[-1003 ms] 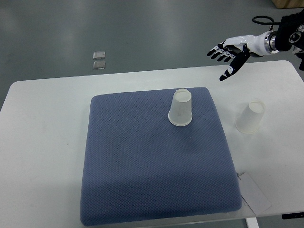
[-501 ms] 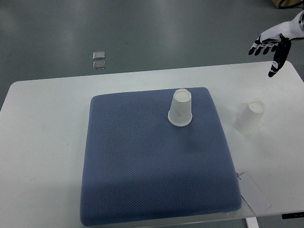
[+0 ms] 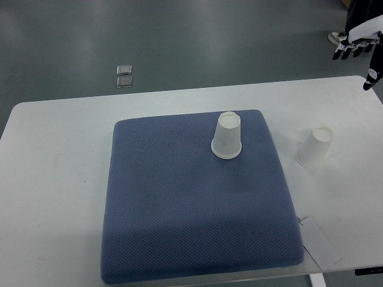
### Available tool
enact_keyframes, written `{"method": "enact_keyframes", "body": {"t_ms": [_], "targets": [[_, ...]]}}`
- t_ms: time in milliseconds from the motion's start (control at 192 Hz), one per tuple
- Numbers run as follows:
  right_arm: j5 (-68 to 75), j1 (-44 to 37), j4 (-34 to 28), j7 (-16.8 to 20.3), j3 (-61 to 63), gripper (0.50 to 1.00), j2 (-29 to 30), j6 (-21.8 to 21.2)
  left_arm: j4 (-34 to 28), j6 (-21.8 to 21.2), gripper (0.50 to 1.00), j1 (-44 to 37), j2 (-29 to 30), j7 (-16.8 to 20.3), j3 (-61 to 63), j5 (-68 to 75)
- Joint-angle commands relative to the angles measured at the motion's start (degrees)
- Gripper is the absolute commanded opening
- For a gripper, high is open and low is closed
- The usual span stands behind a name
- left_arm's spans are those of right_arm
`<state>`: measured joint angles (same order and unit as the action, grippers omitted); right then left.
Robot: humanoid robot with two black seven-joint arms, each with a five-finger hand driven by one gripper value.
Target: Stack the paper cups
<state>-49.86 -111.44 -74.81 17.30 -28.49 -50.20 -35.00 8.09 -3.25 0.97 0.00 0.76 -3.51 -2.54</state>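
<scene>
One white paper cup (image 3: 228,136) stands upside down on the blue cushion (image 3: 191,215), near its far right corner. A second white paper cup (image 3: 315,147) stands upside down on the white table (image 3: 60,179), to the right of the cushion. My right hand (image 3: 361,50) shows only at the top right edge of the picture, above the table's far corner and well away from both cups. Its fingers are spread and hold nothing. The left arm is out of the picture.
A white card (image 3: 320,242) lies at the table's near right, by the cushion's corner. Two small clear squares (image 3: 124,75) lie on the grey floor beyond the table's far edge.
My right hand has drawn back to the right and away, from over the table's far right part to the picture's top right edge. Both cups have stayed where they were.
</scene>
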Motion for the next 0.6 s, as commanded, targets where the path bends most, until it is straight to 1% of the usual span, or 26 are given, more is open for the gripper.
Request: {"method": "enact_keyframes", "body": {"t_ms": [0,110,543,595], "targets": [[-0.1,-1.0,-0.6,0.0,-0.2,0.928,0.5,0.0,0.0,0.0,1.0,0.0,0.0,-0.1,0.0,0.0],[-0.5,0.2,-0.6,0.0,-0.2,0.926,1.0,0.0,0.0,0.0,1.0,0.0,0.0,0.0,0.0,0.0],[-2.8,11.2,0.3,-0.5,0.2,0.924,1.3,0.0,0.0,0.0,1.0,0.0,0.0,0.0,0.0,0.0],[-2.8,12.4,0.5,-0.5,0.3,0.924,1.3,1.4,0.0,0.0,1.0,0.0,0.0,0.0,0.0,0.0]]}}
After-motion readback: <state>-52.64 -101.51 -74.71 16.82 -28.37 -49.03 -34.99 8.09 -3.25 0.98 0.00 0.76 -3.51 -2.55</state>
